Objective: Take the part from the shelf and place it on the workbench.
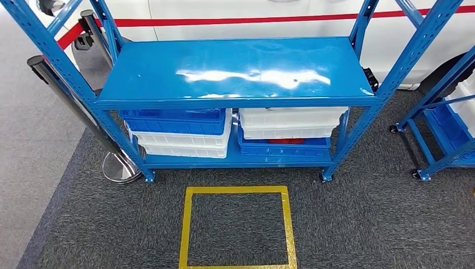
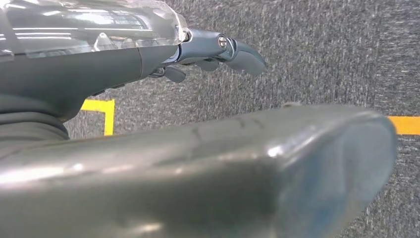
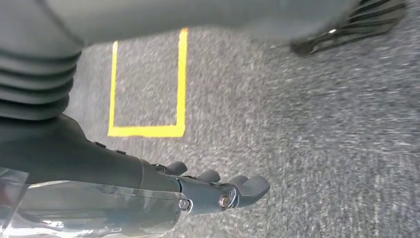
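A blue metal shelf [image 1: 235, 70] stands straight ahead; its upper board is bare and glossy. On its lower board lie stacked bins: a blue bin [image 1: 173, 120] over white bins [image 1: 185, 143] on the left, white bins [image 1: 291, 122] over a blue bin [image 1: 283, 148] on the right. A strip of red [image 1: 285, 141] peeks out between the right-hand bins; what it is I cannot tell. My left hand [image 2: 223, 54] hangs over the grey carpet, fingers loosely extended and holding nothing. My right hand [image 3: 218, 191] hangs the same way, fingers apart and empty.
A yellow taped square [image 1: 238, 227] marks the carpet in front of the shelf. A post with a chrome base [image 1: 120, 168] stands at the shelf's left leg. A second blue rack on wheels [image 1: 442, 129] is at the right. A white vehicle [image 1: 252, 17] stands behind.
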